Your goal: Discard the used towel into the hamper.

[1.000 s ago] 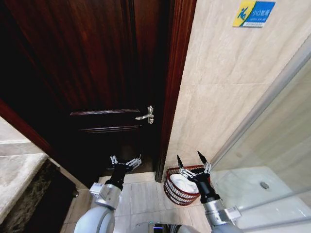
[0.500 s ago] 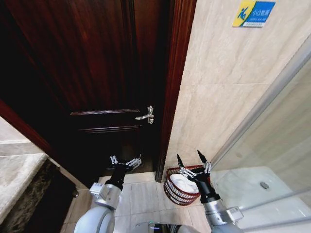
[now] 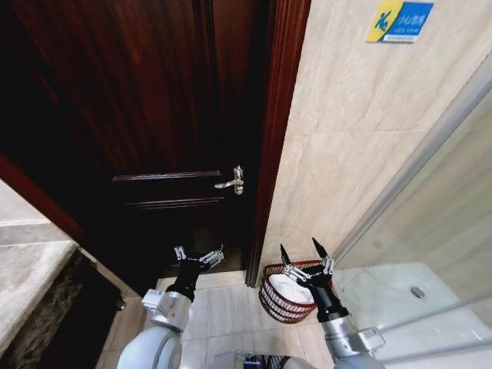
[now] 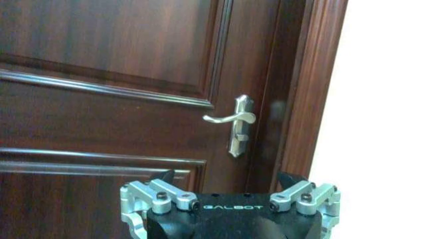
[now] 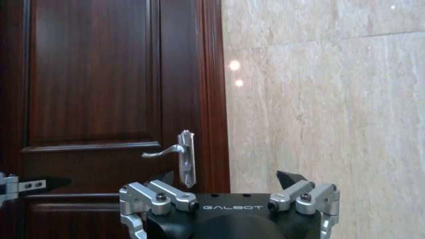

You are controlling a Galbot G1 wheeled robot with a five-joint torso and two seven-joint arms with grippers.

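While right gripper hangs spread, empty | hamper just beneath it | towel inside hamper

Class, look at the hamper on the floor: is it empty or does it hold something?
Not empty: the hamper holds a white towel, seen through its open top.

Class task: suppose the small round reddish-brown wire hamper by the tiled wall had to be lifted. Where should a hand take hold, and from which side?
Grip the top rim of the small round reddish-brown wire hamper, coming from above. It stands upright, open end up, and tapers downward, so the rim is widest and exposed. The near-left rim looks freest: the open right hand hovers over the white towel inside.
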